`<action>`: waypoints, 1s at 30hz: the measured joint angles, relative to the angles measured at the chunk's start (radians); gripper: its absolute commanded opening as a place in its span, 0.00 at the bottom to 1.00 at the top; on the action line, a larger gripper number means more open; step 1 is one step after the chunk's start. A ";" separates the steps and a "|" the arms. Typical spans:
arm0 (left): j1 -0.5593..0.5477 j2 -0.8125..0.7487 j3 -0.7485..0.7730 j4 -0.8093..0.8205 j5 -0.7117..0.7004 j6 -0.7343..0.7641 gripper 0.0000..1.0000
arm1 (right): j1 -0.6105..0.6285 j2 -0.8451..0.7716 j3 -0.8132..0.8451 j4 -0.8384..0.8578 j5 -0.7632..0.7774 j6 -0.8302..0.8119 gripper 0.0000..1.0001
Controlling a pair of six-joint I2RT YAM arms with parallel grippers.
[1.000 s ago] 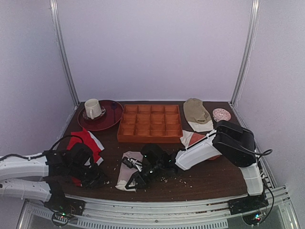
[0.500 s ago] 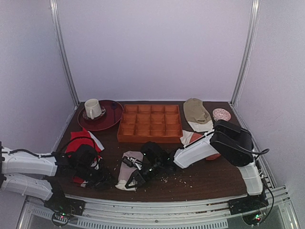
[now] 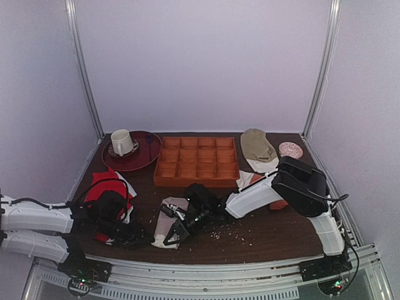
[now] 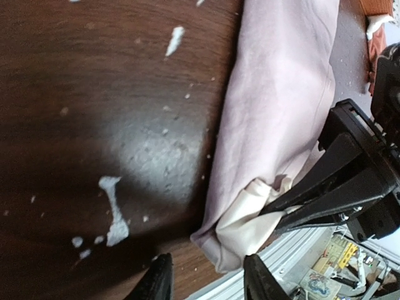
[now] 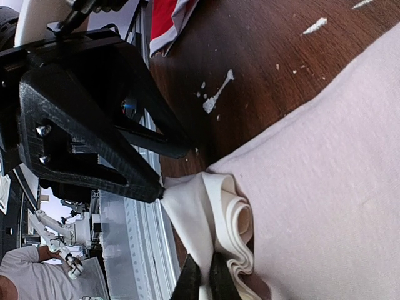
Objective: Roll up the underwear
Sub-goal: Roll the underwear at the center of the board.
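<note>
At lower centre of the top view, the underwear (image 3: 174,205) lies flat on the dark table (image 3: 269,234), pinkish-beige, with its white waistband (image 5: 219,209) at the near end curled into a small, loose first turn.

Right gripper (image 5: 201,279): fingers drawn close together and clamped on that curled waistband edge. The cloth fills the narrow gap between them.

Left gripper (image 4: 209,282): fingers apart, nothing between them. In the right wrist view one of its fingertips (image 5: 161,187) sits at the outer corner of the white fold, touching it or very nearly; contact cannot be confirmed.

Pose: the right arm reaches from the lower right of the frame across to the centre, forearm low and extended leftward, wrist down at table level. The left arm lies low along the lower left, forearm near level, gripper pointing right toward the near corner of the cloth.

Assessment: the roll has only begun, and most of the fabric lies unrolled toward the top of the frame.

Recommendation: the left gripper should close on the free corner of the waistband, so that both ends turn together. Keep the turn tight and the two wrists level, or the roll will likely cone. The red garment (image 3: 107,186) lies beside the left arm and should stay out of the grip.
</note>
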 measured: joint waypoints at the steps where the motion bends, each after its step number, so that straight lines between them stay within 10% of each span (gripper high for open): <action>1: 0.000 -0.020 0.000 -0.021 -0.004 0.001 0.38 | 0.000 0.000 0.000 0.000 0.000 0.000 0.00; 11: -0.038 -0.214 -0.001 -0.134 -0.056 -0.092 0.40 | 0.000 0.000 0.000 -0.003 0.002 0.000 0.00; 30: -0.048 -0.016 0.027 -0.068 -0.039 0.137 0.55 | 0.000 0.000 0.000 -0.008 0.001 -0.006 0.00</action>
